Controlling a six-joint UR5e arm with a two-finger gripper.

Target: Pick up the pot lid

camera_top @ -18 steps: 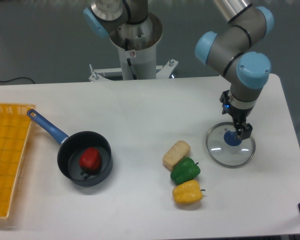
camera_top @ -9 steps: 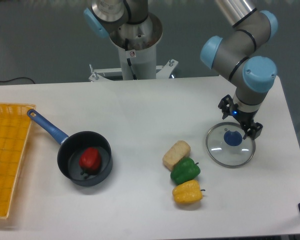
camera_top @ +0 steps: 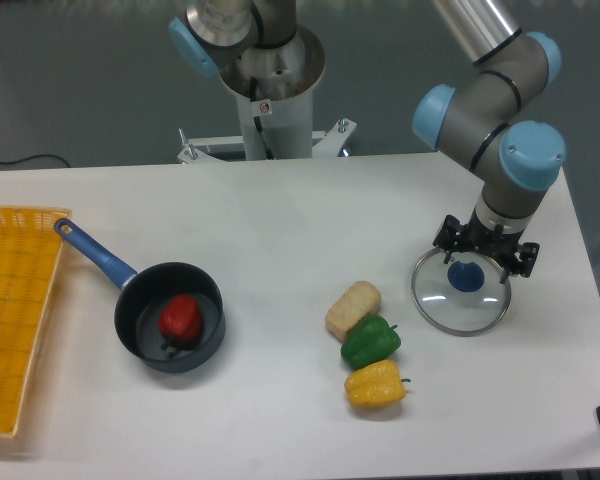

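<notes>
My gripper point(camera_top: 485, 250) is over the far side of the pot lid, its two fingers spread apart with nothing held between them. The round, clear lid point(camera_top: 441, 306) lies on the table at the right. Its blue knob point(camera_top: 466, 277) shows just below the gripper in the view, nearer the left finger. The fingers overlap the lid's far rim and hide part of it. How high the fingertips are above the lid cannot be told exactly.
A black pan point(camera_top: 140, 350) with a blue handle holds a red pepper point(camera_top: 180, 320). Left of the lid are a brown oblong item point(camera_top: 353, 309), a green pepper point(camera_top: 371, 342) and a yellow pepper point(camera_top: 376, 385). An orange-yellow crate point(camera_top: 15, 300) stands at the left edge.
My gripper has turned, so its fingers now lie more side to side across the view. It is slightly lower in the view. The lid has not moved.
</notes>
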